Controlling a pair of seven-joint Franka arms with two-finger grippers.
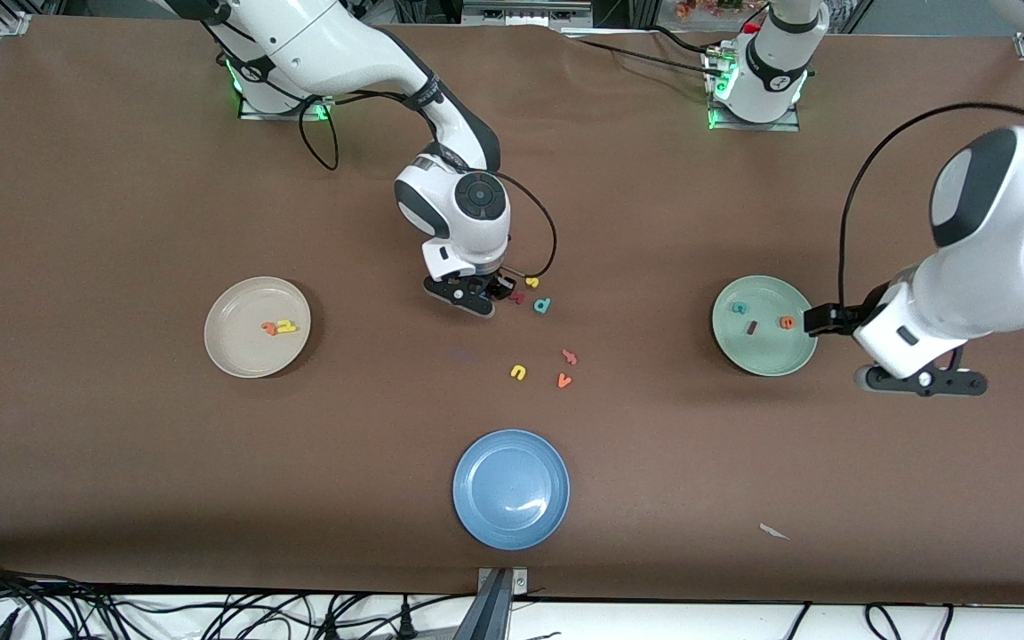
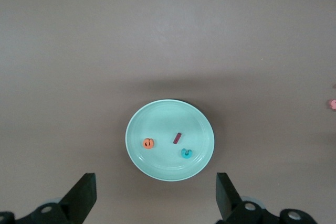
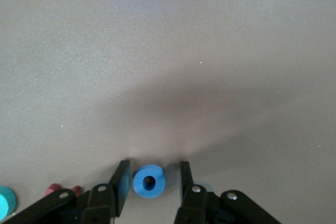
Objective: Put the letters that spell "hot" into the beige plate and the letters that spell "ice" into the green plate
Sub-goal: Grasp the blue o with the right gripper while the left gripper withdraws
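The right gripper (image 3: pixel 151 183) is down low on the table in the middle, with its two fingers on each side of the blue o (image 3: pixel 149 181). The jaws are partly open with a small gap on each side, so the ring is not squeezed yet. It looks ready to pinch the o, the middle letter of "hot".

The beige plate (image 1: pixel 236 356) sits toward the right arm's end and already holds the yellow h (image 1: pixel 286 327) and orange t (image 1: pixel 270 329). The way there looks free of other things.

A teal letter (image 1: pixel 542 306), a dark red letter (image 1: pixel 517 298) and a yellow letter (image 1: pixel 532 283) lie just beside the gripper, so a bump could push them.

The green plate (image 1: pixel 796 360) holds the teal c (image 1: pixel 740 308), maroon i (image 1: pixel 751 327) and orange e (image 1: pixel 787 323). The left gripper (image 2: pixel 155 198) moves wide open and empty above it.
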